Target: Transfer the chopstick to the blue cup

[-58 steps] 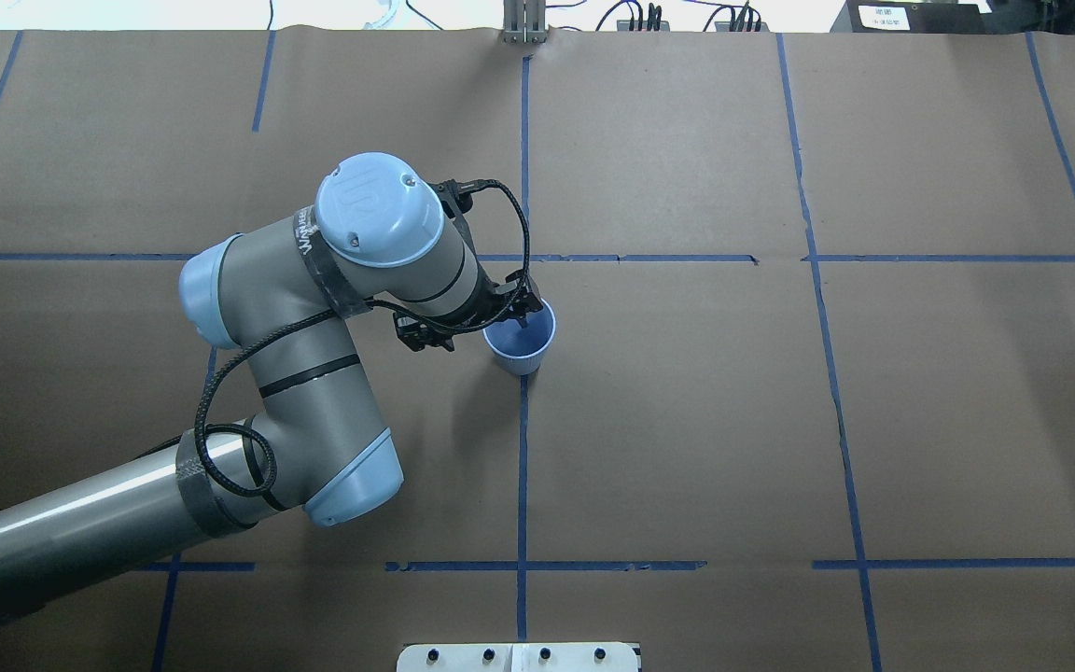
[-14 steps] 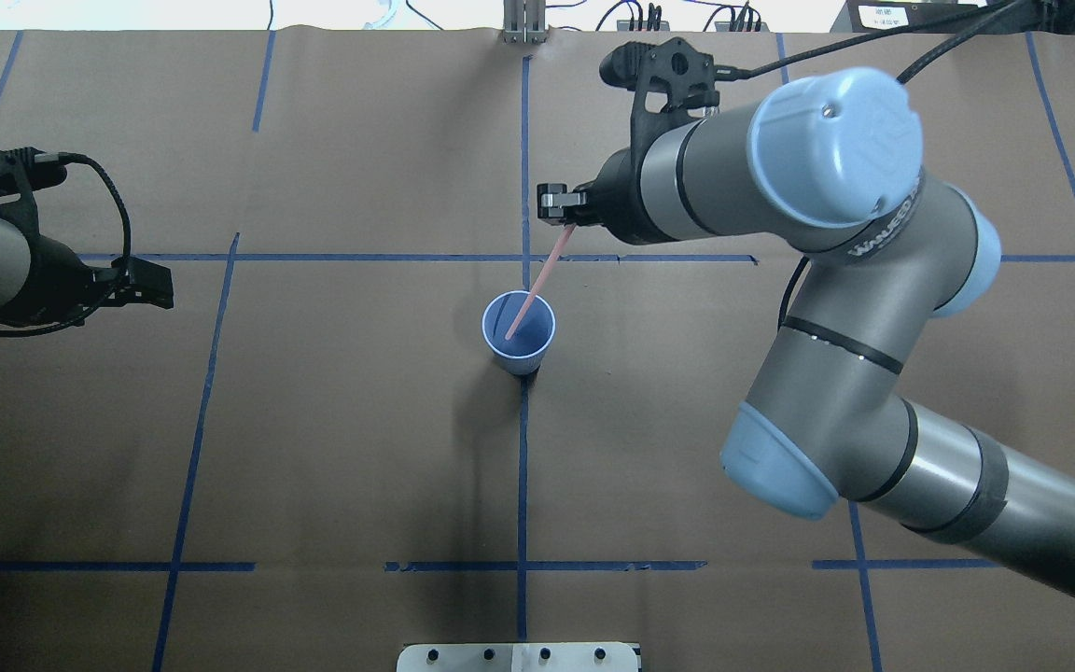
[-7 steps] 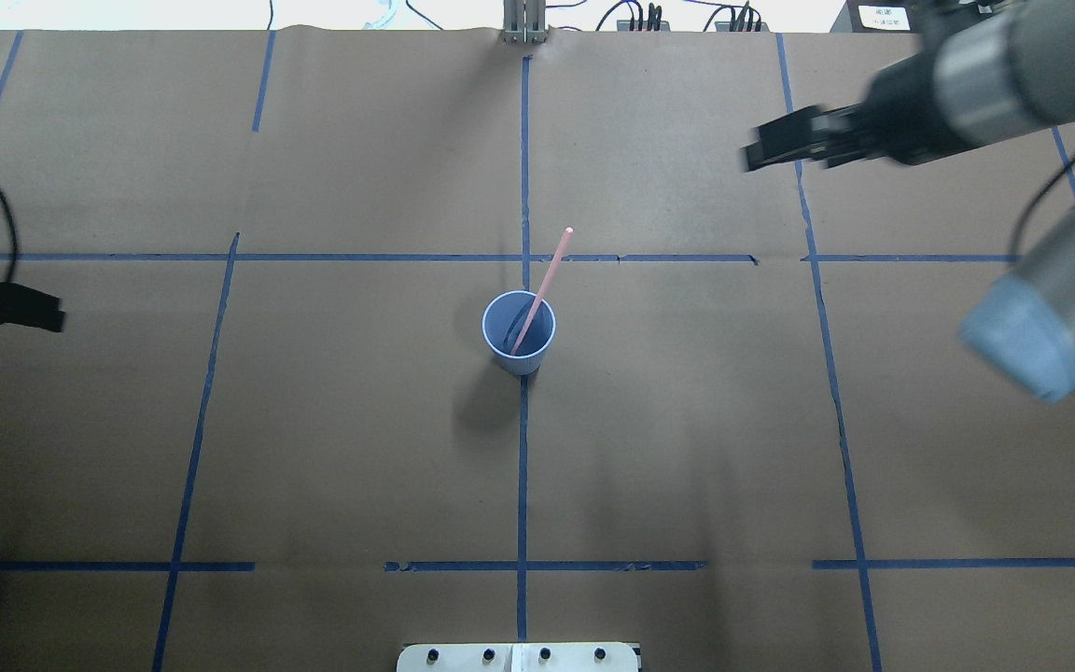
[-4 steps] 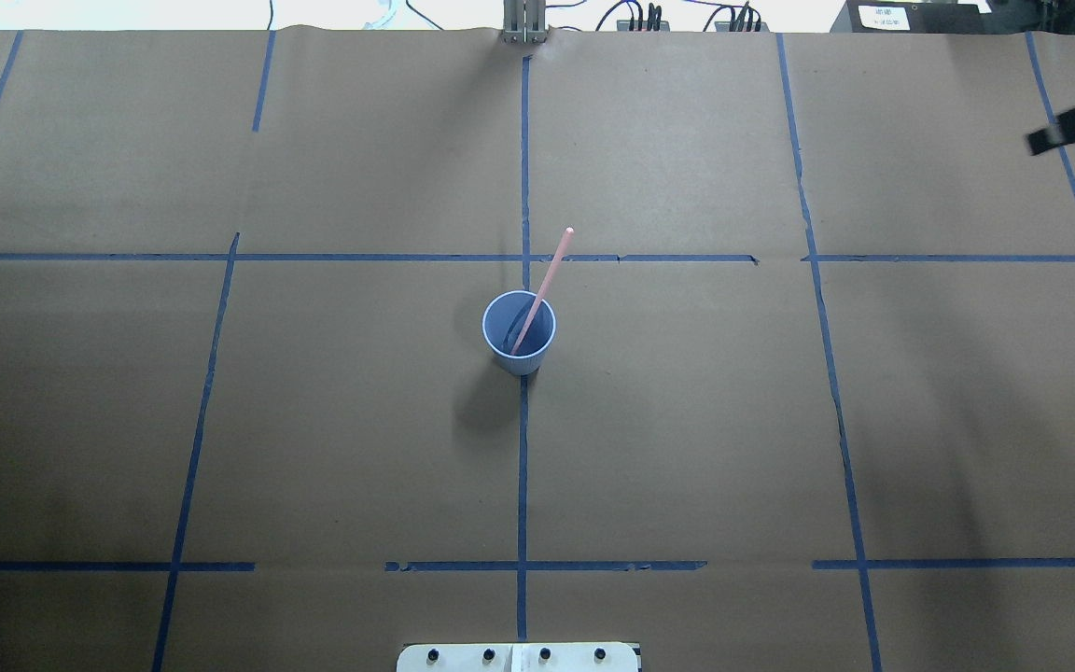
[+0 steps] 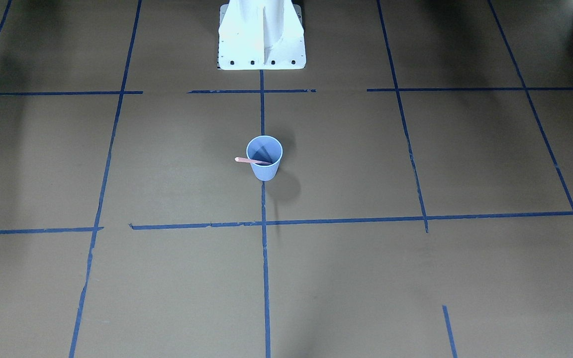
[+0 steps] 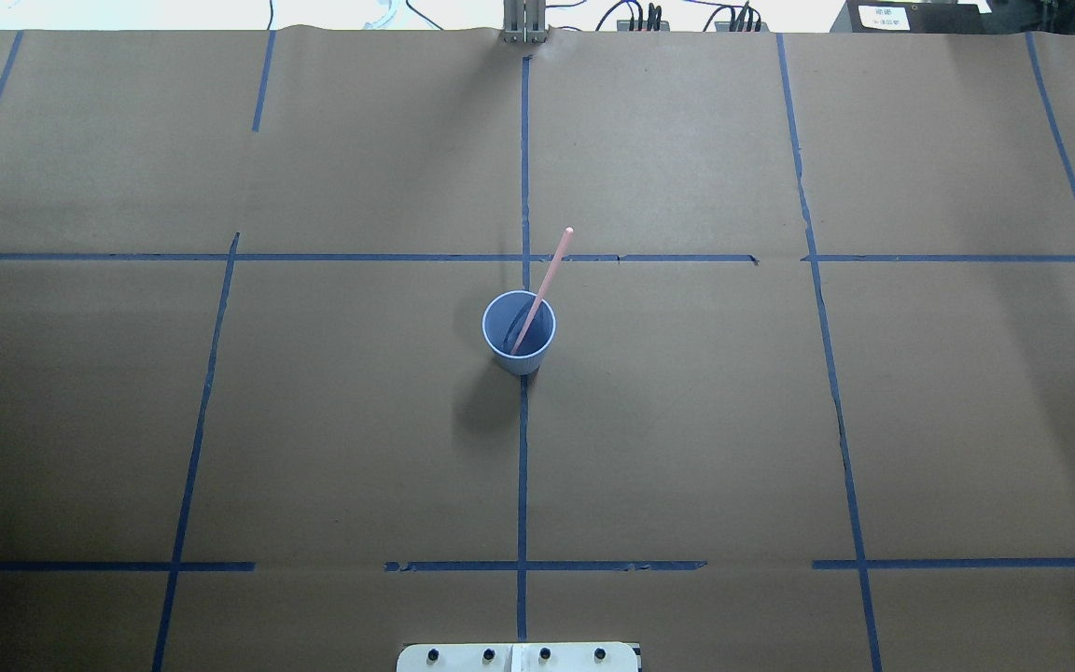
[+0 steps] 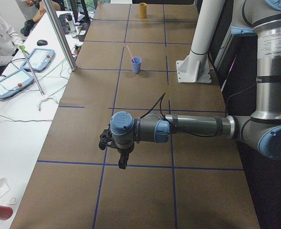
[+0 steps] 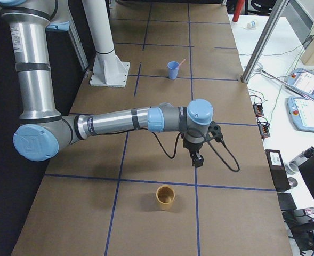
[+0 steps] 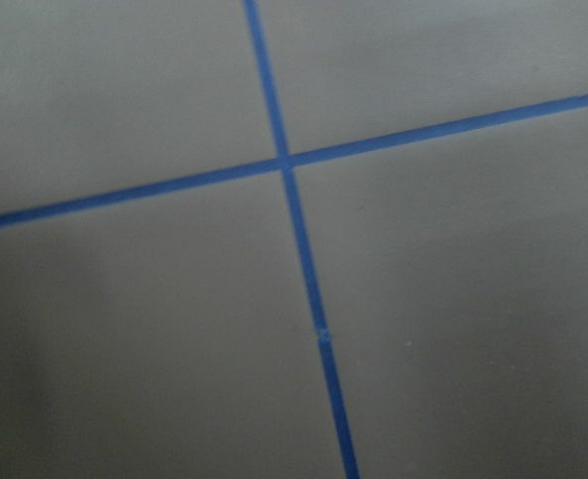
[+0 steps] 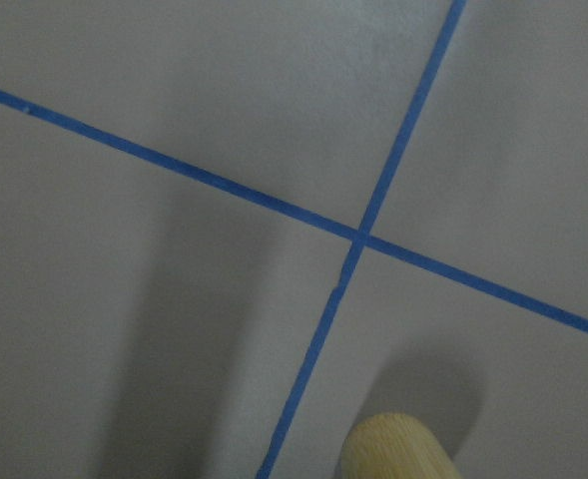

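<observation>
Overhead exterior shows the chopstick leaning inside the blue cup

Table is covered edge to edge with brown paper, on which a grid is marked by blue tape lines. The blue cup is seen upright on the central crosswise line. A tan ribbed cup is seen upright near the table's end on the robot's right, well apart. A white pedestal base is bolted at the robot-side edge.
</observation>
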Available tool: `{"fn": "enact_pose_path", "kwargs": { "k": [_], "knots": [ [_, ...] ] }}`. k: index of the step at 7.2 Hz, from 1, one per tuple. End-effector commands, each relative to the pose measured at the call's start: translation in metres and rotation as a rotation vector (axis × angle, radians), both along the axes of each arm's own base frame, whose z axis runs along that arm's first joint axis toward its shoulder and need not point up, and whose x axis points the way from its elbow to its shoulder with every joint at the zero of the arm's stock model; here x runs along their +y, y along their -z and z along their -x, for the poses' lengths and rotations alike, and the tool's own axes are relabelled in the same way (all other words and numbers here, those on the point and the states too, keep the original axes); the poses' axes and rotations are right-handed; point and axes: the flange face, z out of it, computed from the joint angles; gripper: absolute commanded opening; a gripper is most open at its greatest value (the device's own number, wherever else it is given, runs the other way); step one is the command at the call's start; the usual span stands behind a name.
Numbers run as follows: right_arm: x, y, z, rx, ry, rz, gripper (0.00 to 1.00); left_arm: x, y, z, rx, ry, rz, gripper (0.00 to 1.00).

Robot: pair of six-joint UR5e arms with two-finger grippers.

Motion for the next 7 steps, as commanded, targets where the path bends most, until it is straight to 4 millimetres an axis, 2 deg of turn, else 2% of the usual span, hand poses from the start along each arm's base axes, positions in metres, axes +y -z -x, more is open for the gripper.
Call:
{"fn": "enact_pose_path", "kwargs": {
  "k": [1,3,5,6,7],
  "knots": [
    [0.018,-0.034,-0.007,0.005,0.007,0.058,1.00,-0.002,0.011,0.003,0.020,0.013,0.030,1.00],
    [0.017,-0.036,0.008,0.011,0.015,0.082,1.00,-0.003,0.026,0.003,0.020,0.014,0.053,1.00],
    [0.018,-0.038,0.011,0.011,0.023,0.084,1.00,0.006,0.019,0.004,0.014,0.000,0.020,1.00],
    [0.018,-0.041,0.011,0.009,0.022,0.090,1.00,0.024,0.002,0.003,0.013,-0.011,0.049,1.00],
    [0.016,-0.040,0.011,0.009,0.026,0.081,1.00,0.025,0.002,0.003,0.022,-0.016,0.037,1.00]
  ]
}}
